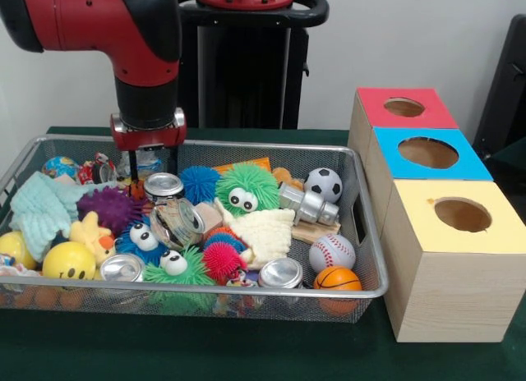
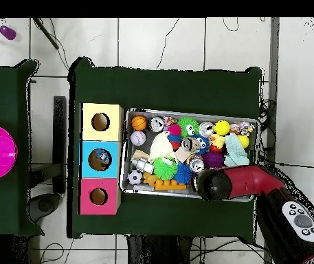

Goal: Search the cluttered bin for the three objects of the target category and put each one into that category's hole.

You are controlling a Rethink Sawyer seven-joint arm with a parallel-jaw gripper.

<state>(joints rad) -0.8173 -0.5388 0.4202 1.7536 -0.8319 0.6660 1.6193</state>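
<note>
The hand (image 1: pixel 152 169) is lowered into the bin's (image 1: pixel 366 233) far corner — fingers spread, nothing gripped. A clear bottle (image 1: pixel 174 223) is seen at the bin's far side; the blue-topped hole (image 1: pixel 428 153) lies alongside.

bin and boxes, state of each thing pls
bin: full of toys and cans
gripper: down in the bin's far corner, fingers apart
bottle: between the fingers, not lifted
blue hole: something shows inside
red hole: open
yellow hole: open
</note>
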